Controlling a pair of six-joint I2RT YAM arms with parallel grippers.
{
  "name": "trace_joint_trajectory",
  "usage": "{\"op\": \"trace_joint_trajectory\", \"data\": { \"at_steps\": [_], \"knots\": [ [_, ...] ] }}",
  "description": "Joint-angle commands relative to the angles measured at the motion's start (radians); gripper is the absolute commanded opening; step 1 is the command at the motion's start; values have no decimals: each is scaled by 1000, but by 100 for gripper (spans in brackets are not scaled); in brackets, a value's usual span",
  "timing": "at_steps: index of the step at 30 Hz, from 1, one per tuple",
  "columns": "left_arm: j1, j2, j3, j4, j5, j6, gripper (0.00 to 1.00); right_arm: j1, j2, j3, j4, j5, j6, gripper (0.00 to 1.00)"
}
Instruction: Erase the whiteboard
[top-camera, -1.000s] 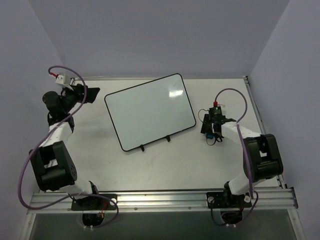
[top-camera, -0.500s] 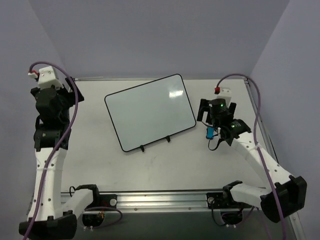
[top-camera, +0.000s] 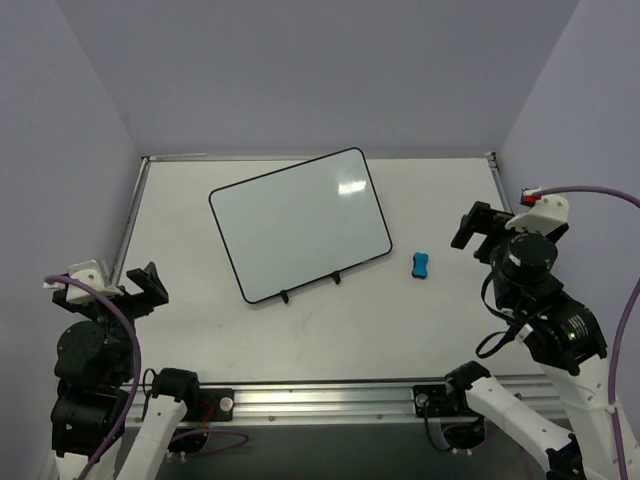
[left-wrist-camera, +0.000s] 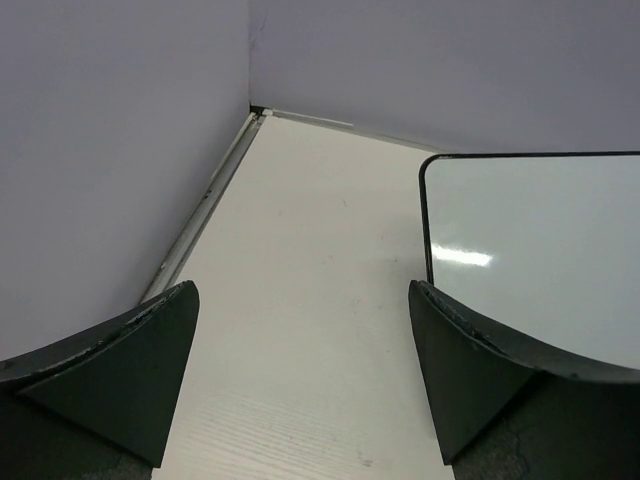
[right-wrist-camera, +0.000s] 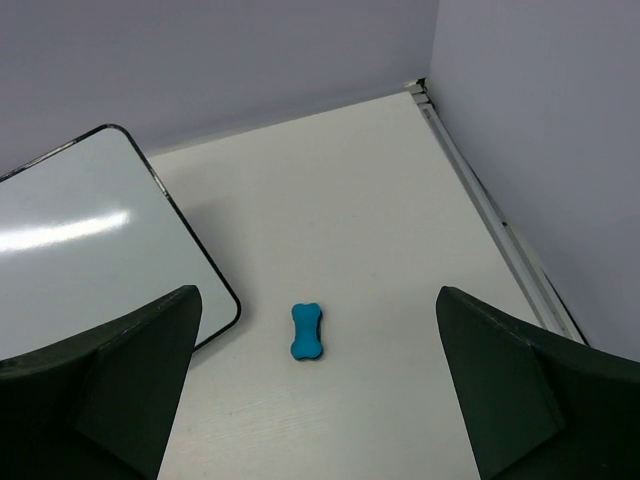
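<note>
The whiteboard (top-camera: 300, 225) lies tilted on the table, black-framed, its white face showing no marks, only a glare spot. It also shows in the left wrist view as the whiteboard (left-wrist-camera: 540, 250) and in the right wrist view as the whiteboard (right-wrist-camera: 80, 250). A small blue eraser (top-camera: 420, 265) lies flat on the table just right of the board, free of any finger; it appears again as the eraser (right-wrist-camera: 308, 331). My right gripper (top-camera: 500, 225) hangs high above and to the right of it, open and empty (right-wrist-camera: 315, 390). My left gripper (top-camera: 112, 292) is open and empty (left-wrist-camera: 300, 380), near the table's front left.
The table (top-camera: 330, 330) is walled by purple panels on three sides, with a metal rail (top-camera: 330, 398) along the near edge. A raised strip (left-wrist-camera: 205, 205) runs along the left side, and another strip (right-wrist-camera: 495, 220) along the right side.
The right gripper opened, left the blue eraser on the table and rose away to the right. The left arm pulled back from the far left corner toward the near edge.
</note>
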Motion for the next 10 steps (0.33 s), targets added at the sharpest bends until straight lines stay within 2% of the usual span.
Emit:
{"op": "trace_joint_trajectory", "data": {
  "at_steps": [1, 10],
  "knots": [
    [-47, -25, -36, -51, -65, 26, 94, 7, -53, -18, -48, 76, -54, 100],
    [-65, 57, -47, 23, -55, 28, 94, 8, -99, -62, -19, 86, -34, 100]
  ]
}}
